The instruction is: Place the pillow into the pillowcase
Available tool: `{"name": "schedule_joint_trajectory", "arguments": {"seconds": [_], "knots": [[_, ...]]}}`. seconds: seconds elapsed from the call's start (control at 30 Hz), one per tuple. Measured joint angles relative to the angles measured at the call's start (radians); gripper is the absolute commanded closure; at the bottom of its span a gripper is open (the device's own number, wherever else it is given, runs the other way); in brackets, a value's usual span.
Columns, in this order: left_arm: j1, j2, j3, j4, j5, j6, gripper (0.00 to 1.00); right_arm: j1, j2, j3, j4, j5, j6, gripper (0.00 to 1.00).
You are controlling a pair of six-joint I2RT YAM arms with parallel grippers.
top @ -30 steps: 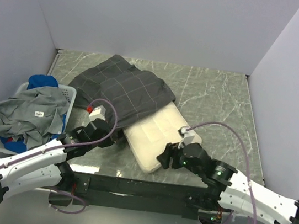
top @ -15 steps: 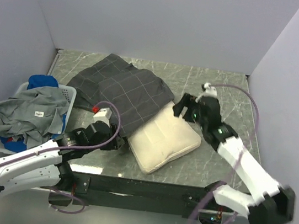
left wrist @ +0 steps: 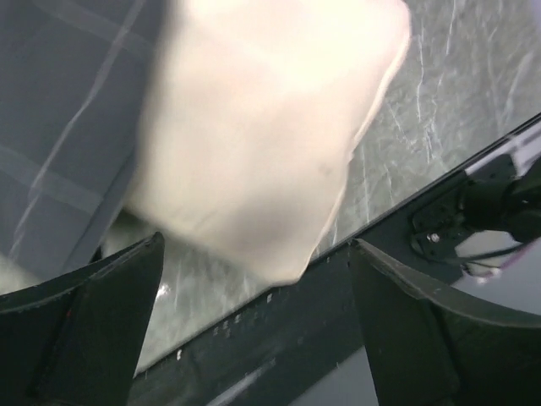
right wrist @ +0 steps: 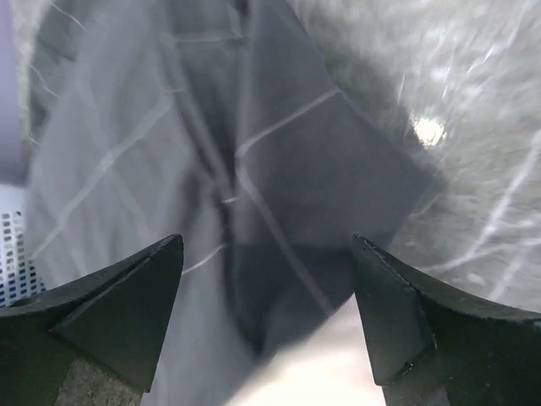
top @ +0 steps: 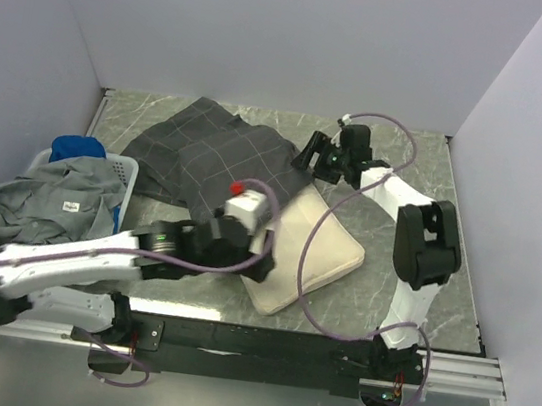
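Both spread wide and empty: your left end effector [left wrist: 258,245] over the pillow [top: 320,250], right end effector [right wrist: 266,241] over the pillowcase [top: 217,155] touching it on the bench [top: 461,290], basket [top: 125,175] holding grey garment [top: 49,202] and blue cloth [top: 79,149].

Grey marbled table [top: 465,261]: checked pillowcase [top: 217,155] back-left, pillow [top: 336,258] touching its near edge, laundry basket [top: 128,183] at left edge.

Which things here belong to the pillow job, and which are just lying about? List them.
For the job:
- the pillow
- the pillowcase, overlapping the pillow's far end

Lying about, at the left:
- the grey garment with a white label
- the blue cloth
- the white basket holding both
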Motion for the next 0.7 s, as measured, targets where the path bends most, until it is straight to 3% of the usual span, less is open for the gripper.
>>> {"name": "schedule_joint_trajectory", "arguments": {"seconds": [0.07,0.17,0.2,0.37,0.47,0.7], "knots": [[-0.03,0.123,0.077,0.028,-0.019,0.052,0.01,-0.003,0.05,0.007,0.015,-0.027,0.021,0.24],[-0.056,0.322,0.166,0.093,-0.047,0.141,0.01,-0.009,0.119,0.007,0.042,-0.08,0.067,0.44],[-0.06,0.381,0.181,0.114,-0.059,0.172,0.01,-0.013,0.132,0.007,0.05,-0.096,0.081,0.58],[-0.064,0.571,0.197,0.211,-0.124,0.311,0.01,-0.044,0.138,0.001,0.114,-0.158,0.149,0.94],[-0.062,0.618,0.197,0.283,-0.147,0.378,0.01,-0.051,0.138,-0.022,0.158,-0.192,0.182,1.0],[-0.097,0.618,0.166,0.456,-0.128,0.505,0.01,-0.06,0.138,-0.048,0.198,-0.225,0.216,1.0]]}}
